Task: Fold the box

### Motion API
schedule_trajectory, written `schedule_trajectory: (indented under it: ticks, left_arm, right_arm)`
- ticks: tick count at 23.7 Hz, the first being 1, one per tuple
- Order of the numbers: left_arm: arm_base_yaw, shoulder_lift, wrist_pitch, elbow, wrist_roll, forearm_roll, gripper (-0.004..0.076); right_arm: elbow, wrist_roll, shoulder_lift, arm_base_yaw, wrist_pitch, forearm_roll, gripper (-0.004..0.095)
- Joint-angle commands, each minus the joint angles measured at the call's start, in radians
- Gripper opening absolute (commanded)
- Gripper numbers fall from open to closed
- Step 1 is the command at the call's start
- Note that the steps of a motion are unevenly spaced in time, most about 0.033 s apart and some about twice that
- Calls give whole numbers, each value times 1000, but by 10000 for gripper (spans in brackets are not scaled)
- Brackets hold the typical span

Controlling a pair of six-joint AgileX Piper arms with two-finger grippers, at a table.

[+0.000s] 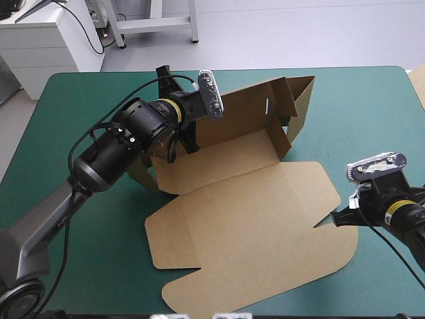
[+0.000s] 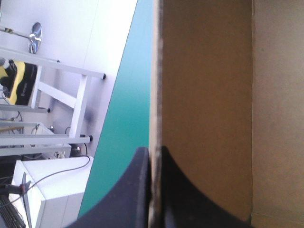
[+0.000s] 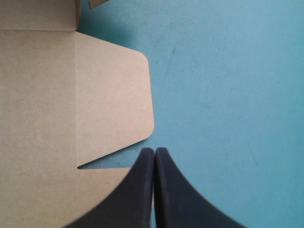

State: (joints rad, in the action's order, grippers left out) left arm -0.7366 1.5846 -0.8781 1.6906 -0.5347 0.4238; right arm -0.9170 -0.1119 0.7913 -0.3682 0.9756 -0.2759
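At the back wall, the left end effector (image 2: 152, 152) clamps the box (image 2: 204, 95).

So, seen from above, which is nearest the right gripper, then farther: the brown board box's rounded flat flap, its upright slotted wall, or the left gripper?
1. Rounded flap, beside the right gripper.
2. Slotted wall, upright, farther back.
3. Left gripper, across the box, on its back wall.

Box (image 1: 229, 163) on table (image 1: 345, 100), lid (image 1: 252, 232) seemingly nearside
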Motion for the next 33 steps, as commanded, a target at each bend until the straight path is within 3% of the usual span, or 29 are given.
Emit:
schedule_trajectory:
  ticks: [1,8,22,28,33]
  left_arm:
    - [-20,-46,84,6,2,49,-8]
    - [-22,-51,120,-132,-96,52,-8]
    - [-22,-228,488,-459,-220,72,-8]
    - [-22,-223,466,-500,-187,97,-8]
    - [-22,-198,552,-602,-162,267,-8]
  right_arm:
    - [-25,-2,-4,1,-54,-28,-16]
    - [-25,-2,-4,1,-57,-28,-15]
    - [-58,-12,-4,1,-73,-18,-16]
    - [-141,10,-1,1,-94,63,-16]
    - [-242,10,74,1,-111,80,-15]
